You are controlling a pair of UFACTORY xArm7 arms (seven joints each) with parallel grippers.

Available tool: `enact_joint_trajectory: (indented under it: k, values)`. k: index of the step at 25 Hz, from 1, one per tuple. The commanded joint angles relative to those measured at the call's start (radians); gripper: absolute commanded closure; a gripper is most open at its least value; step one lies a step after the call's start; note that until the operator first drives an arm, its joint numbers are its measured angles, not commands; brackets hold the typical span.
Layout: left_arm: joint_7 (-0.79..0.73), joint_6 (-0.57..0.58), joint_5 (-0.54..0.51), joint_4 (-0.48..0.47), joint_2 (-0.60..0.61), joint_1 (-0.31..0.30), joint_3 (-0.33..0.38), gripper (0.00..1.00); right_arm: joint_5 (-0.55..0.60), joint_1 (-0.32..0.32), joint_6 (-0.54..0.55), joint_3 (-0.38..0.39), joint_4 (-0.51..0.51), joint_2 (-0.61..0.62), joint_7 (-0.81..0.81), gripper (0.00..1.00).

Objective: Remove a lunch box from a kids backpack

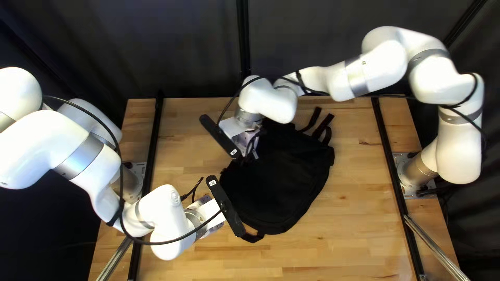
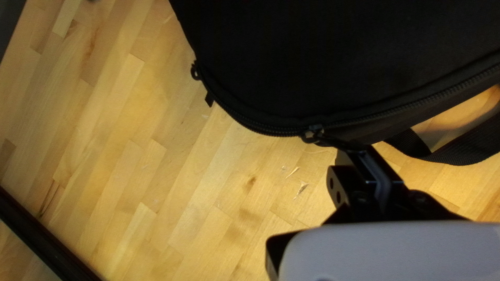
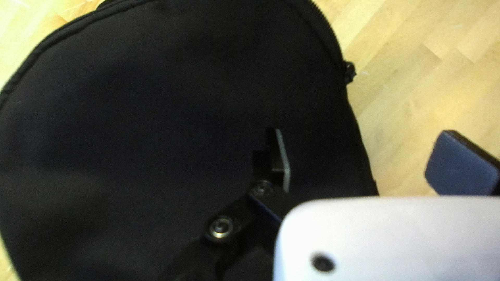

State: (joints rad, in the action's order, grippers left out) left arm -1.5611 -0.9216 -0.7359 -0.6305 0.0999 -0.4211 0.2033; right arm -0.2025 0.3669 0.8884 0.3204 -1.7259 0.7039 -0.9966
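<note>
A black backpack [image 1: 286, 177] lies flat on the table, its main flap covering whatever is inside; no lunch box shows. My left gripper [image 1: 211, 211] is at its near left edge, tips hidden in the top left view. In the left wrist view the left gripper [image 2: 357, 150] is closed on a zipper pull [image 2: 328, 140], beside the curved zipper of the backpack [image 2: 338, 62]. My right gripper [image 1: 250, 148] is over the backpack's upper left side. In the right wrist view the right gripper [image 3: 363, 135] has its fingers wide apart, above the backpack [image 3: 156, 130] and its edge.
Shoulder straps [image 1: 323, 125] extend from the backpack's far side. A strap loop [image 2: 458, 148] sticks out beside the left gripper. A second zipper slider [image 2: 196, 72] sits farther along the edge. Black rails run along both table sides, and my right arm crosses the table's far edge.
</note>
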Motion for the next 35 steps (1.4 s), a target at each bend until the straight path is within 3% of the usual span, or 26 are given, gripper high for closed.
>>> enact_joint_trajectory:
  k: [1, 2, 3, 4, 5, 21, 35]
  values:
    - [0.001, 0.001, -0.002, -0.001, -0.001, 0.001, -0.001, 1.0, 0.01, -0.002, 0.048, 0.002, -0.038, 0.018, -0.011, 0.03]
    - [0.001, 0.001, -0.002, -0.001, -0.001, 0.001, -0.001, 1.0, 0.012, -0.003, 0.057, 0.001, -0.045, 0.021, -0.012, 0.03]
    - [0.003, 0.001, -0.003, -0.001, -0.001, 0.002, -0.002, 1.0, 0.014, -0.004, 0.063, 0.001, -0.049, 0.022, -0.013, 0.46]
    - [0.004, 0.002, -0.002, -0.002, -0.001, 0.003, -0.003, 1.0, 0.015, -0.004, 0.066, 0.001, -0.051, 0.022, -0.013, 0.96]
    - [0.005, 0.003, -0.003, -0.002, -0.001, 0.003, -0.003, 1.0, 0.016, -0.005, 0.069, 0.001, -0.054, 0.024, -0.015, 0.99]
    - [0.025, 0.009, -0.01, -0.018, -0.009, 0.011, -0.012, 1.0, 0.02, 0.001, 0.106, 0.0, -0.228, 0.134, -0.046, 1.0]
    - [0.062, 0.021, -0.011, -0.062, -0.043, 0.022, -0.025, 1.0, -0.003, 0.014, 0.009, 0.004, -0.172, 0.12, -0.044, 1.0]
